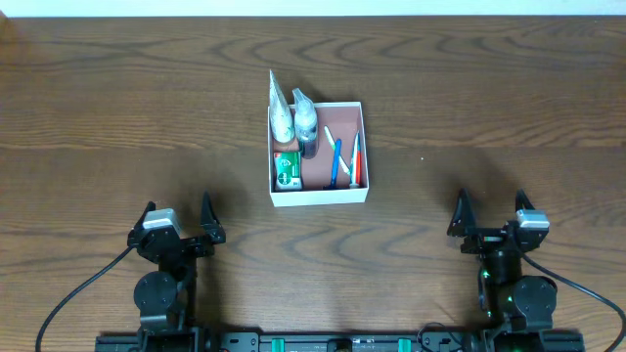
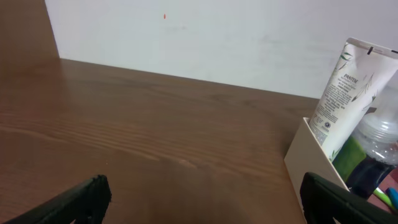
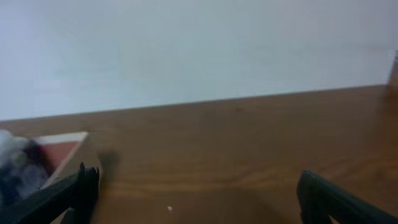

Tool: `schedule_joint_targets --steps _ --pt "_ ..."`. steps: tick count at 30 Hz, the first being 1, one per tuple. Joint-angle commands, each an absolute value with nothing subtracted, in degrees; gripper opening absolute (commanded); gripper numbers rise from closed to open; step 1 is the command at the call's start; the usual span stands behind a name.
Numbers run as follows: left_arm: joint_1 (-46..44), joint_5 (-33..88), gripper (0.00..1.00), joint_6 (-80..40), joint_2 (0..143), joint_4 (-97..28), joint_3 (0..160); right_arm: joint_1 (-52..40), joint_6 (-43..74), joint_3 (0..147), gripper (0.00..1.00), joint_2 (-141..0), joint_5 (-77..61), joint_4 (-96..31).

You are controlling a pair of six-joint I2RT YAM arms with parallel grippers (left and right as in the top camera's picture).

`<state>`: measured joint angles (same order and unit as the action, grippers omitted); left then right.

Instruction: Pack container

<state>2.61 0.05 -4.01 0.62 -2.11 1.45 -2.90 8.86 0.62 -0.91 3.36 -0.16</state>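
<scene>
The container [image 1: 364,147], a square white-walled box with a reddish-brown inside, sits at the table's middle. It holds a white tube [image 1: 280,108], a clear bottle [image 1: 306,119], a green box [image 1: 287,168] and thin blue, green and orange sticks [image 1: 342,161]. My left gripper [image 1: 178,223] is open and empty at the front left. My right gripper [image 1: 491,213] is open and empty at the front right. The left wrist view shows the container's wall [image 2: 305,155], the tube [image 2: 342,93] and the bottle [image 2: 379,134]. The right wrist view shows a blurred container corner [image 3: 65,143].
The wooden table [image 1: 117,117] stretches around the container. A white wall [image 2: 205,37] stands behind the table's far edge. Black cables run from both grippers.
</scene>
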Motion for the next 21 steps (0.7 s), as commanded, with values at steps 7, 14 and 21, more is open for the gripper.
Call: schedule_joint_targets --steps 7,14,21 --pt "2.7 -0.4 0.98 -3.0 0.3 -4.2 0.2 1.2 -1.0 0.3 0.99 -0.3 -1.5 -4.1" --pt "2.7 -0.4 0.98 -3.0 0.3 -4.2 0.2 1.2 -1.4 0.3 0.99 -0.3 -1.3 -4.1" --pt "2.7 -0.4 0.98 -3.0 0.3 -4.2 0.2 1.2 -1.4 0.3 0.99 -0.3 -1.3 -4.1"
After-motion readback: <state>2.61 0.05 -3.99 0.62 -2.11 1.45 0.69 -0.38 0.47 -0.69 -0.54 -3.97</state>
